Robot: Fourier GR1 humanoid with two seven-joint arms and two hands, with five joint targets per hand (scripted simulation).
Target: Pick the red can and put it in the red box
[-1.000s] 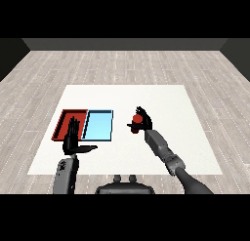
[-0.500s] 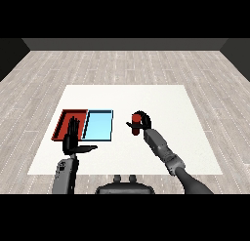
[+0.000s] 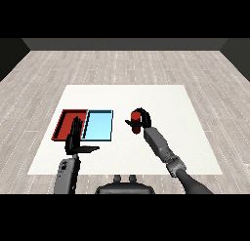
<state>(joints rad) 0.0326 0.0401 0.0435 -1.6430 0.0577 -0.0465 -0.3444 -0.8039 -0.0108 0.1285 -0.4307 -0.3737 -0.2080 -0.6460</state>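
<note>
The red can (image 3: 135,123) is held upright just right of the trays, with my right hand (image 3: 143,119) curled round it from the right side. The red tray (image 3: 65,119) lies at the left of the table and the light blue tray (image 3: 99,125) sits right beside it. My left hand (image 3: 74,138) stands open with straight fingers pointing up and the thumb out to the right, in front of the red tray's near edge and covering part of it.
The white table (image 3: 166,103) spreads wide to the right and behind the trays. My right forearm (image 3: 158,143) runs from the lower right toward the can. A grey wooden floor surrounds the table.
My right hand holds the red can about where it was, just right of the trays. The left hand has moved slightly to the right.
</note>
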